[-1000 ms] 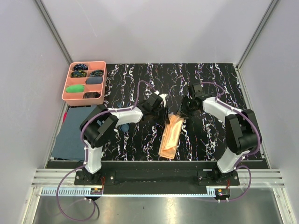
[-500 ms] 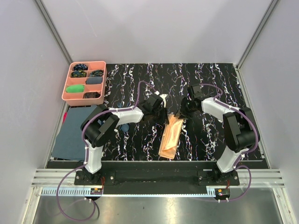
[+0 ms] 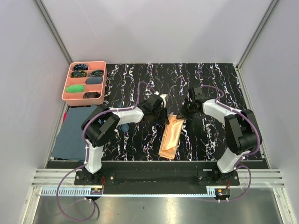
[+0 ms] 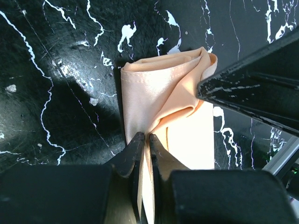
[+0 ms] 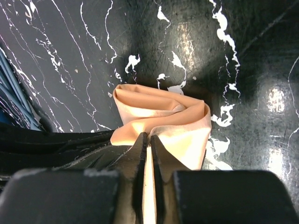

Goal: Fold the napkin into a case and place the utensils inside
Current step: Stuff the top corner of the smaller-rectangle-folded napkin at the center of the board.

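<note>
The peach-orange napkin [image 3: 170, 136] lies as a narrow folded strip on the black marble table, its far end bunched and lifted. My left gripper [image 3: 166, 117] is shut on that end from the left; in the left wrist view the gripper [image 4: 146, 137] pinches a fold of the napkin [image 4: 159, 93]. My right gripper [image 3: 183, 113] is shut on the same end from the right; in the right wrist view the gripper [image 5: 148, 136] pinches the napkin [image 5: 159, 109]. Slim dark blue pieces, perhaps the utensils [image 5: 11, 93], show at the left edge of the right wrist view. In the top view my left arm mostly hides them.
A pink compartment tray [image 3: 66, 88] with small coloured bundles stands at the far left. A dark blue-grey cloth sheet [image 3: 72, 133] lies at the table's left edge. Grey walls close in the back and both sides.
Almost nothing. The right wrist has shifted very slightly; both grippers have closed on the napkin's far end and the strip lies as before.
</note>
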Controlling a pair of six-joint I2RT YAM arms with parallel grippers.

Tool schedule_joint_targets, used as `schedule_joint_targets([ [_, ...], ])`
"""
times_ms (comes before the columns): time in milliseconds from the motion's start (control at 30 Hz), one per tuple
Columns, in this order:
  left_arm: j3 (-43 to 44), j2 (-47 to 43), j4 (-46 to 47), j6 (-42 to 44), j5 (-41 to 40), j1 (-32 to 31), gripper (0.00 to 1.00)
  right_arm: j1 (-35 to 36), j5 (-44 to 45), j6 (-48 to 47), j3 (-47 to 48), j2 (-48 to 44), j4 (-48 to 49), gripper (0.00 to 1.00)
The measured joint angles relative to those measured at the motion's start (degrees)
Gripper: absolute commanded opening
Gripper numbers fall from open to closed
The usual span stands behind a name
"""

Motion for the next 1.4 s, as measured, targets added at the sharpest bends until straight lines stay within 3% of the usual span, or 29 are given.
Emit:
schedule_joint_targets([
  [67, 0.00, 0.00, 0.20, -0.31, 0.00, 0.00, 0.10, 0.00, -0.04, 0.07, -0.15, -0.22, 0.00, 0.00],
  [600, -0.04, 0.00, 1.25, -1.42, 0.35, 0.00, 0.08, 0.00, -5.16, 1.92, -4.20, -5.55, 2.97, 0.00],
  [967, -0.57, 0.00, 2.67, -2.27, 0.70, 0.00, 0.08, 0.00, -9.03, 4.15, -3.69, 1.38, 8.70, 0.00],
  [1267, -2.14, -0.59, 2.86, -2.69, 0.61, 0.52, 0.13, 0.00, -9.03, 3.89, -2.49, 2.93, 9.49, 0.19],
  [1400, -2.19, -0.79, 2.97, -3.13, 0.63, 0.66, 0.22, 0.00, -9.03, 4.09, -2.51, 2.91, 10.29, 0.26],
])
